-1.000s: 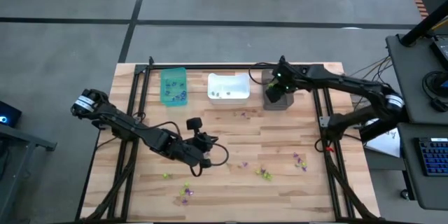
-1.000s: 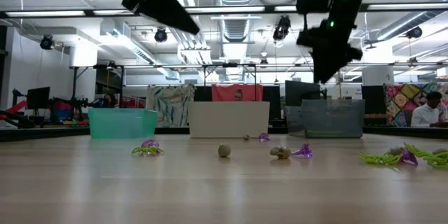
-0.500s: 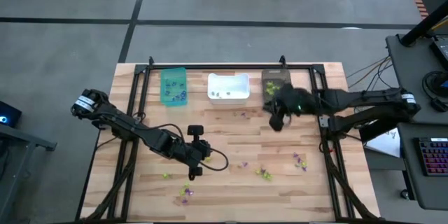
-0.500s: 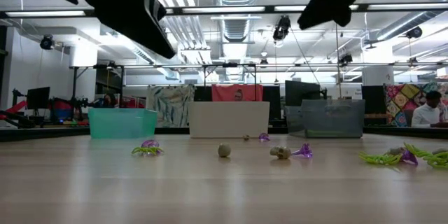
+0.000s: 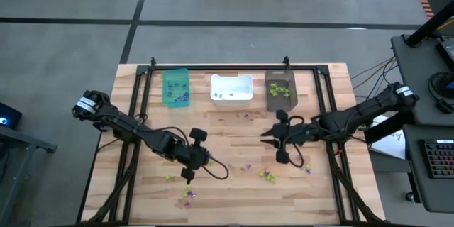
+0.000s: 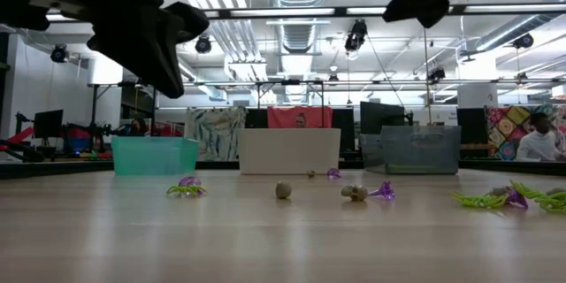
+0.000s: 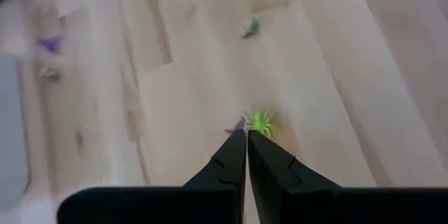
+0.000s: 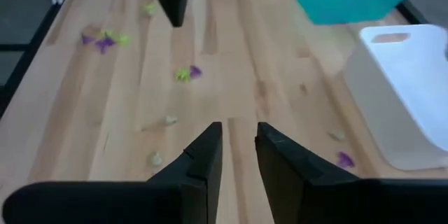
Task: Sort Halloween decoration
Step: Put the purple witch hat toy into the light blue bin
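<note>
Tiny purple, lime-green and pale trinkets lie scattered on the wooden table: a purple and green cluster (image 5: 188,195), a green one (image 5: 268,176) and purple ones (image 5: 303,160). My left gripper (image 5: 187,178) (image 7: 246,134) is shut and hangs above the table, pointing down at a lime-green spider (image 7: 261,121) and a purple trinket (image 7: 236,127) just beyond its tips. My right gripper (image 5: 265,134) (image 8: 236,131) is open over the table's middle, above several pale trinkets (image 8: 170,120). In the low view both grippers stand well above the tabletop.
Three bins stand along the far edge: teal (image 5: 176,87) with purple trinkets, white (image 5: 231,89) with pale ones, dark (image 5: 279,89) with green ones. A black frame (image 5: 213,67) borders the table. More trinkets (image 6: 282,190) lie mid-table. A person (image 6: 535,141) sits in the room beyond.
My right gripper has swung away from over the dark bin, toward the near edge and the table's left, and now sits over the table's middle. My left gripper has moved toward the near edge and turned from pointing rightward to pointing down at the trinket cluster.
</note>
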You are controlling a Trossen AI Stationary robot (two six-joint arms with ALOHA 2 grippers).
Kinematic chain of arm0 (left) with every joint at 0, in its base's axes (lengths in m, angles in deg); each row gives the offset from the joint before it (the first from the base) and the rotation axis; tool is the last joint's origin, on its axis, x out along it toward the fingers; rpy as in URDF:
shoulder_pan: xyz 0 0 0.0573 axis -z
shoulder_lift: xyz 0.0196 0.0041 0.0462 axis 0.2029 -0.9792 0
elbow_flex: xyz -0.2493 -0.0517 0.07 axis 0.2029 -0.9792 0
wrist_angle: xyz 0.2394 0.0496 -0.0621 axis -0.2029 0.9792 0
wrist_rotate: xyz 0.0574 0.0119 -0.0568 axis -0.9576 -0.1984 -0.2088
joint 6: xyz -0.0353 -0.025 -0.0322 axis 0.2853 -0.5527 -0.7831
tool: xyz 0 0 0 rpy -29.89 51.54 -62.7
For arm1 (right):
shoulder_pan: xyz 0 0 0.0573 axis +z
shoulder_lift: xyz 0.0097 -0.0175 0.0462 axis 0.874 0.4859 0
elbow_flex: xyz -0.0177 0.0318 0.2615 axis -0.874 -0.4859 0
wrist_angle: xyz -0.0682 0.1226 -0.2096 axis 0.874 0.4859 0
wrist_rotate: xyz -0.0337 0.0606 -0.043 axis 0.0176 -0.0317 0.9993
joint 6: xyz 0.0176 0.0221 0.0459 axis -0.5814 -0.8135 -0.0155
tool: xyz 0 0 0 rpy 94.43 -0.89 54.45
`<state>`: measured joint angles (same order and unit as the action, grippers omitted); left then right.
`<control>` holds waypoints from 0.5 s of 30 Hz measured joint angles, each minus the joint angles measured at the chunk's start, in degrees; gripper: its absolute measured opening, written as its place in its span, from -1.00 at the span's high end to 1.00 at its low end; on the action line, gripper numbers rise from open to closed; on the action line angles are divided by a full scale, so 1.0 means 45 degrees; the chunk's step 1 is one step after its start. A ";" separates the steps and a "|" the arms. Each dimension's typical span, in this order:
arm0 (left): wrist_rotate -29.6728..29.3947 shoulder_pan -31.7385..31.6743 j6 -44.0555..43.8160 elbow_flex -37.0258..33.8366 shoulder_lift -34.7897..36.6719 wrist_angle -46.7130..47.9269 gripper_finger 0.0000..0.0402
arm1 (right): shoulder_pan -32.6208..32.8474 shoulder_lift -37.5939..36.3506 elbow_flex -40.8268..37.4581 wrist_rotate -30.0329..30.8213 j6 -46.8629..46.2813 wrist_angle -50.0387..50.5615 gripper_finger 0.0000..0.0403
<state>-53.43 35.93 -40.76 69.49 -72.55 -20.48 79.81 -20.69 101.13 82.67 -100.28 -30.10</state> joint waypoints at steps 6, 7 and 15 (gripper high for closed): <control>0.2094 -0.1120 0.1058 -0.0443 -0.0187 -0.0931 1.00 | 0.0081 0.0869 -0.0601 0.0010 -0.0020 -0.1471 0.65; 0.2296 -0.1317 0.1110 -0.0573 -0.0259 -0.1215 1.00 | 0.0081 0.1043 -0.0652 0.0010 -0.0003 -0.1695 0.65; 0.2396 -0.1923 0.1793 -0.1078 -0.0953 -0.2523 0.94 | 0.0081 0.1887 -0.0730 0.0010 -0.0145 -0.2249 0.62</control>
<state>-42.65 27.28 -32.69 64.64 -76.84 -31.83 80.18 -12.20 97.84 82.72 -100.94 -40.23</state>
